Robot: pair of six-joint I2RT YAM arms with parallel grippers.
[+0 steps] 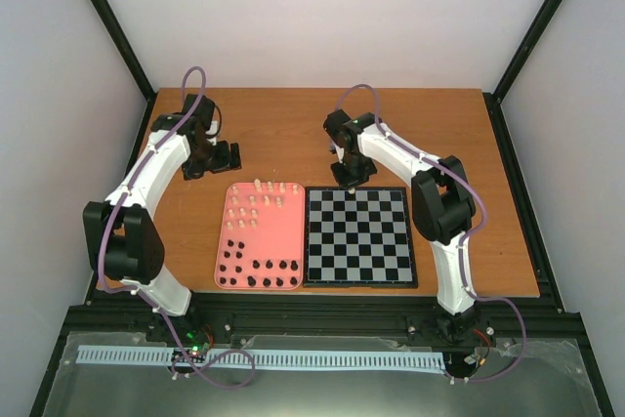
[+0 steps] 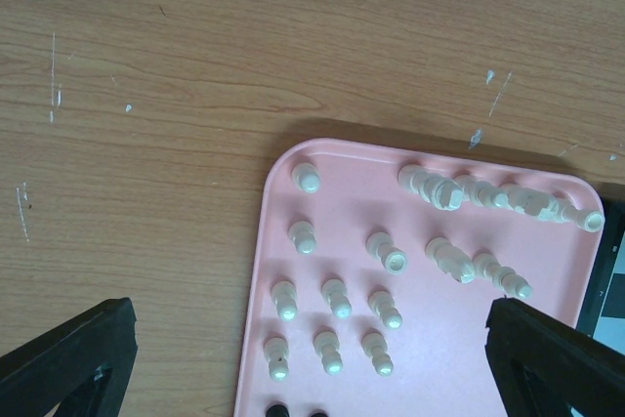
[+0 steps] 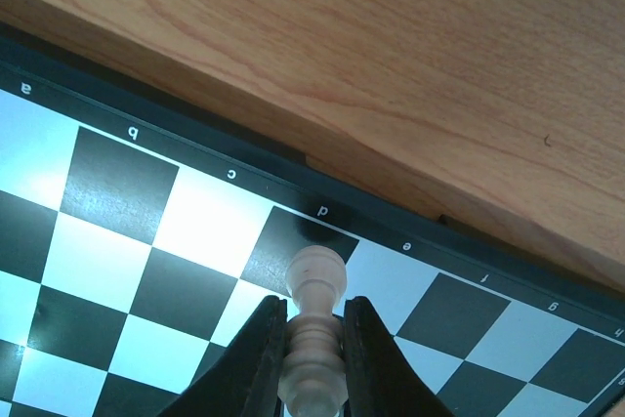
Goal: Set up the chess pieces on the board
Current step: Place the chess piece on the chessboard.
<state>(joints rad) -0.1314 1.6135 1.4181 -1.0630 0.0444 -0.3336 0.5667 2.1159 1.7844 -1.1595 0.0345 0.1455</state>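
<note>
The board (image 1: 356, 234) lies flat right of centre, and no pieces show on its squares. The cream chess pieces (image 1: 259, 197) stand at the far end of a pink tray (image 1: 227, 241), the black ones (image 1: 256, 271) at its near end. My right gripper (image 1: 350, 175) hangs over the board's far edge. In the right wrist view it (image 3: 312, 334) is shut on a cream piece (image 3: 319, 275), just above the black square at letter d (image 3: 293, 241). My left gripper (image 1: 223, 155) is open and empty beyond the tray's far left corner. Its wrist view shows cream pieces (image 2: 335, 298) between the wide-spread fingers (image 2: 68, 358).
The pink tray (image 2: 256, 339) touches the board's left side. Bare wooden table (image 1: 293, 124) lies behind tray and board. Black frame posts and white walls enclose the table. A sliver of the board (image 2: 615, 280) shows at the left wrist view's right edge.
</note>
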